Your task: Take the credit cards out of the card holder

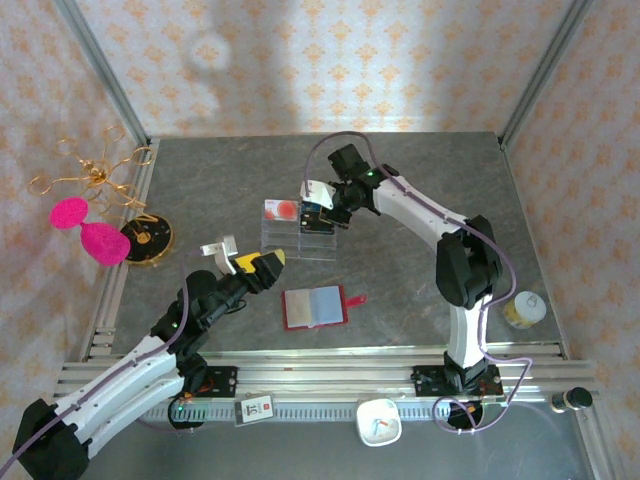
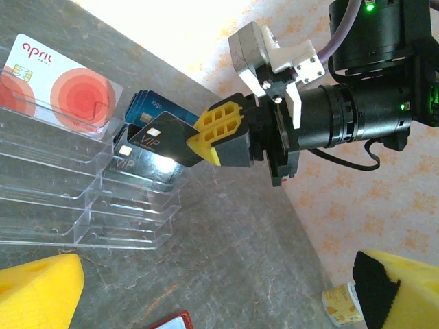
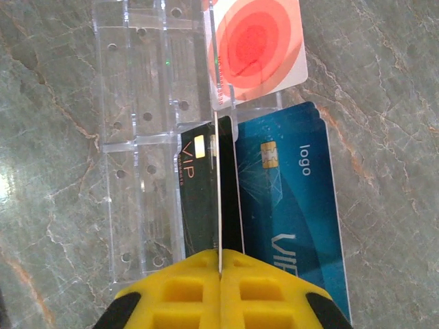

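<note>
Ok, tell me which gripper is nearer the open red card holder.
Left. The left gripper hangs open just off the card holder's far-left corner. The right gripper is farther back over the clear stand, shut on a black card.

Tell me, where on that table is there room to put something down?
The table's far-left corner, between the back wall and the clear acrylic stand, is bare; so are the far-right corner beyond the right arm and the patch between the red card holder and that arm's base. Crowded: the middle, where stand, holder and both arms' jaws sit close together.
</note>
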Action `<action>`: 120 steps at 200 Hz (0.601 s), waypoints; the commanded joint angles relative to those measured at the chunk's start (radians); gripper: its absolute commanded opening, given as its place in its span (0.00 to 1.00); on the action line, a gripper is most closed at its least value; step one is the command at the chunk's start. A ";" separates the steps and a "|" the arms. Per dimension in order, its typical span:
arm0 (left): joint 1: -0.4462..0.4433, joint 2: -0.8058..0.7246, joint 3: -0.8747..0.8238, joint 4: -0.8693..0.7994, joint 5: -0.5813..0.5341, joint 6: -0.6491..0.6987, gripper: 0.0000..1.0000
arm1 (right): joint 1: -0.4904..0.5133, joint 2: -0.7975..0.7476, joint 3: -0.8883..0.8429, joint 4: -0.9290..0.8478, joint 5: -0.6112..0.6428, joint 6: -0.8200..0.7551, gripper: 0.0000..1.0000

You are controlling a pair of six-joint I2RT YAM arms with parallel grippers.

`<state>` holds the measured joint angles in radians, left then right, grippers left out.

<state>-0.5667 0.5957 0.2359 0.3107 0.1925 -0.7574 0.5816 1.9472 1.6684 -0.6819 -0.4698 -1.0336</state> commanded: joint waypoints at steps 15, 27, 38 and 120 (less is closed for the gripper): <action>0.030 0.004 0.003 0.083 0.057 -0.009 0.99 | -0.003 0.028 0.039 -0.013 0.049 0.002 0.00; 0.035 0.007 -0.002 0.092 0.065 -0.013 0.99 | -0.002 0.039 0.041 -0.019 0.054 0.005 0.00; 0.039 0.009 -0.005 0.097 0.070 -0.017 0.99 | 0.001 0.047 0.040 -0.018 0.065 0.008 0.00; 0.047 0.020 -0.032 0.141 0.090 -0.046 0.99 | 0.006 0.053 0.024 0.042 0.115 0.044 0.30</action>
<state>-0.5339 0.6121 0.2207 0.3969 0.2558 -0.7879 0.5861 1.9926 1.6825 -0.6727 -0.4019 -1.0172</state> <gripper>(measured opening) 0.991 0.280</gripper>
